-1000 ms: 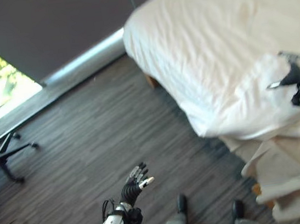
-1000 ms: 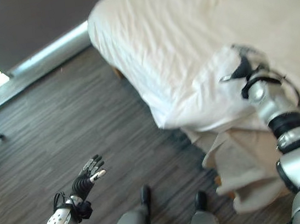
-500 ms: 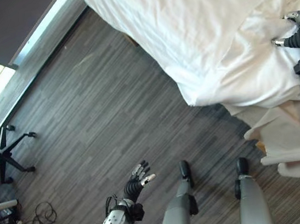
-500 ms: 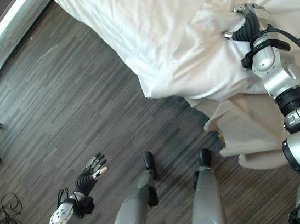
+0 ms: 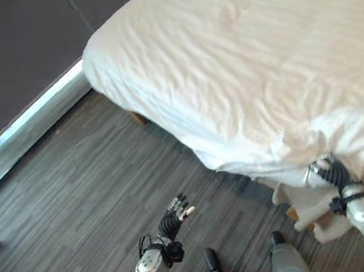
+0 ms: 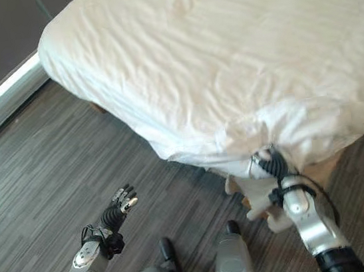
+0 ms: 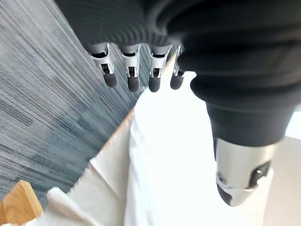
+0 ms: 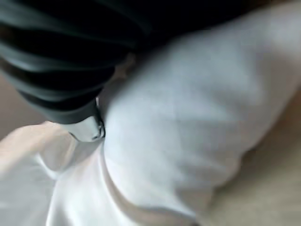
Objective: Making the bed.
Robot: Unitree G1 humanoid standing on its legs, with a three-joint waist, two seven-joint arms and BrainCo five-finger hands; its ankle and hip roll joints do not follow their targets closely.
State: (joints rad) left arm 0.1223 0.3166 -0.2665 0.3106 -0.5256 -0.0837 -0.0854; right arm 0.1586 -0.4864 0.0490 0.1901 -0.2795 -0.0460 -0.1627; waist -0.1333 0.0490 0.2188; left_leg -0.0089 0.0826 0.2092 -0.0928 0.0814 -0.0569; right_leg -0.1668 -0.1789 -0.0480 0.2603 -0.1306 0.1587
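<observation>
The bed's white duvet [image 5: 253, 66] lies spread over the mattress, rumpled at the near corner. My right hand [image 5: 331, 173] is at that corner's lower edge, fingers curled into the duvet's hem [image 6: 284, 146]. In the right wrist view, white cloth [image 8: 188, 122] bunches against the hand's thumb [image 8: 84, 125]. A beige sheet [image 5: 302, 210] hangs below the corner beside the hand. My left hand [image 5: 175, 219] hovers over the floor well left of the bed, fingers [image 7: 131, 77] straight and holding nothing.
Dark plank floor [image 5: 75, 190] runs along the bed's left side. A dark wall with a bright sill strip [image 5: 32, 115] stands at the far left. A wooden bed leg [image 5: 137, 118] shows under the far corner, another [image 7: 14, 205] in the left wrist view.
The camera has swung, shifting the whole picture. My right hand has come down from the bed's top to the corner's lower edge, and has closed on the duvet. The left hand stays open.
</observation>
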